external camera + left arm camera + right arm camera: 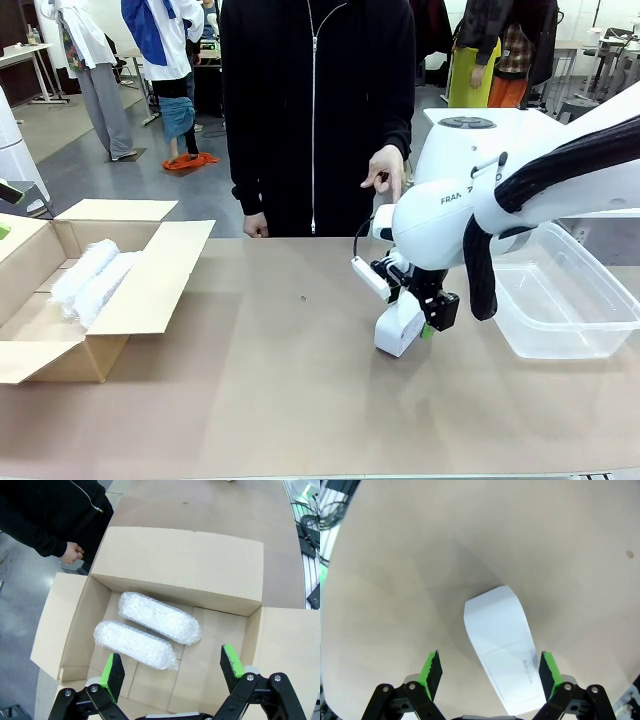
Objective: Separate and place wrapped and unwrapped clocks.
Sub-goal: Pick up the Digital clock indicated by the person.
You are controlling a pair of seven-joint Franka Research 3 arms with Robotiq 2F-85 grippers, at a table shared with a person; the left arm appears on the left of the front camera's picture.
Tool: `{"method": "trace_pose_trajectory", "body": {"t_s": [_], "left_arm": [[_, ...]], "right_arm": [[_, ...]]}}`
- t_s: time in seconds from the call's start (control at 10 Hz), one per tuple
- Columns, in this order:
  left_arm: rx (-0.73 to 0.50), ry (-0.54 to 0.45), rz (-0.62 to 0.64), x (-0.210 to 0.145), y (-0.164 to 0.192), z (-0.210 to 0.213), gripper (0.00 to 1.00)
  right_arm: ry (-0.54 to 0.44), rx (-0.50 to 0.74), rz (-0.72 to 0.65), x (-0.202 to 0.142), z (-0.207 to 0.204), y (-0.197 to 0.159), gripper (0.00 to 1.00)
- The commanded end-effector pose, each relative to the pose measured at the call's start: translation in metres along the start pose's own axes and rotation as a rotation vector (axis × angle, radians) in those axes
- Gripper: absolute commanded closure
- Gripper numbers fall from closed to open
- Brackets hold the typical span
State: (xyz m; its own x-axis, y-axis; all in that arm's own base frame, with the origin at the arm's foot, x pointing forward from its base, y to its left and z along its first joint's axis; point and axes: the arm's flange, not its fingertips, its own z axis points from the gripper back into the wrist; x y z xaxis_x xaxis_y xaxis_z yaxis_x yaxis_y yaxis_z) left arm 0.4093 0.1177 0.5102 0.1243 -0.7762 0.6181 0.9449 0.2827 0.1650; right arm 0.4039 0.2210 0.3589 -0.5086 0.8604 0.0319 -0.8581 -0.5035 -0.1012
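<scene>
Two wrapped clocks, bundles of crinkly bubble wrap [160, 617] [135, 644], lie side by side in the open cardboard box [180, 567]. They also show as the wrapped bundles [90, 275] in the box [150, 290] at the table's left. My left gripper [172, 672] hangs open above them, holding nothing. The unwrapped clock, a smooth white block [502, 645] [398, 328], rests on the table right of centre. My right gripper [491, 672] [418, 318] is low over it and open. One green pad stands on each side of the block, apart from it.
A clear plastic bin [600, 320] stands at the table's right, just beyond my right arm. A person in black stands at the far edge with one hand [385, 170] raised above the right arm. Bare tabletop [270, 380] lies between box and block.
</scene>
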Motion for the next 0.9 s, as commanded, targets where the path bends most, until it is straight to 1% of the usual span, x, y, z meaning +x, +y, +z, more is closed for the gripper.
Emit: {"method": "trace_pose_trajectory", "body": {"t_s": [0.0,0.2,0.3,0.4,0.5,0.8], "left_arm": [[0.004,-0.017,-0.011,-0.002,0.001,0.000,0.00],[0.004,-0.017,-0.011,-0.002,0.001,0.000,0.00],[0.004,-0.017,-0.011,-0.002,0.001,0.000,0.00],[0.004,-0.017,-0.011,-0.002,0.001,0.000,0.00],[0.004,-0.017,-0.011,-0.002,0.001,0.000,0.00],[0.004,-0.017,-0.011,-0.002,0.001,0.000,0.00]], "right_arm": [[0.039,-0.031,-0.005,0.008,-0.021,-0.007,0.00],[0.047,-0.033,0.003,0.008,-0.032,-0.007,0.00],[0.068,-0.028,0.002,0.009,-0.038,-0.007,0.00],[0.084,0.020,0.005,0.010,-0.044,-0.008,0.00],[0.103,0.026,0.001,0.008,-0.045,-0.008,0.00],[0.154,-0.041,0.058,-0.001,-0.045,-0.012,0.00]]}}
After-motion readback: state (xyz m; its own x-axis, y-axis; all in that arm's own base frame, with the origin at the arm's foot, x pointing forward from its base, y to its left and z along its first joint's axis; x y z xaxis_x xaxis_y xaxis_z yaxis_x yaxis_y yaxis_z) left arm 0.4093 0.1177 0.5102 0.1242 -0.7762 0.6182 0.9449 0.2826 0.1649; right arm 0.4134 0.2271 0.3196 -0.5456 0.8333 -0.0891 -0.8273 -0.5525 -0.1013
